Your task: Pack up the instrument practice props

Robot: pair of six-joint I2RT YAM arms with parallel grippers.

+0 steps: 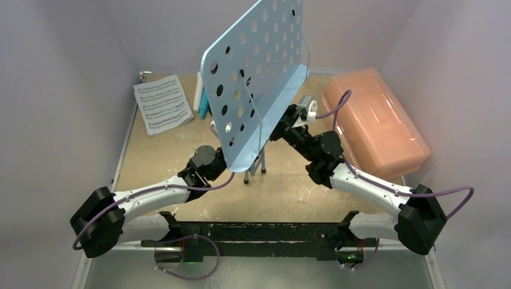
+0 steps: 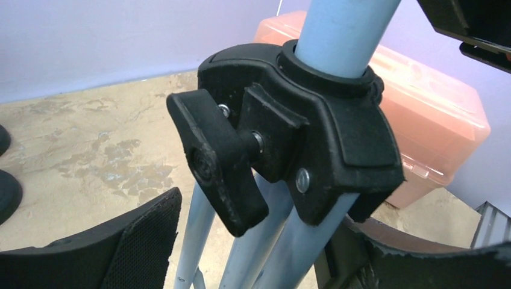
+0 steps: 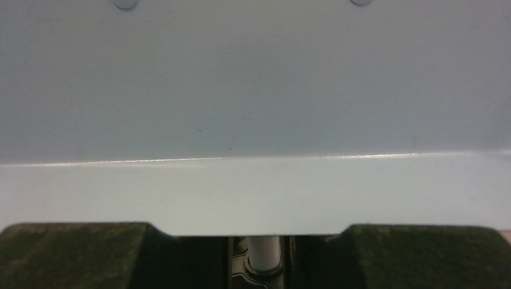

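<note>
**Zero props packed, by the look of it**

From above I count one light-blue perforated music rack (image 1: 256,72). It stands upright on its thin tripod legs (image 1: 255,167) in the middle of the mottled tan table (image 1: 289,195). One printed sheet-music page (image 1: 163,103) lies flat at the far left; I cannot tell whether more lie under it. Just right of it are two toy microphones, one white (image 1: 197,91) and one blue (image 1: 205,103), side by side. One pink translucent plastic box (image 1: 376,123) sits on the right with its lid down. I can make out nothing through its cloudy walls, so I judge the whole job lies ahead: fold the rack, then stow the page, microphones and holders. My right gripper (image 1: 288,123) is at the rack's lower shelf. My left arm reaches in under the panel, its fingers hidden.

From my left wrist, my left gripper (image 2: 259,241) has its jaws spread wide, one finger on each side of the three pale-blue legs. They sit just below the one black plastic collar (image 2: 337,132) and its single wing knob (image 2: 217,174). I cannot tell whether either pad touches a leg. Two dark rounded edges at the left border may be the two black round-based mic holders (image 2: 7,180), but they are too cropped to be sure.

From my right wrist, the rack's pale shelf fills the picture. My fingers (image 3: 72,253) are nearly closed beneath its lip and most likely clamp something. One white post (image 3: 263,250) shows in the gap.
</note>
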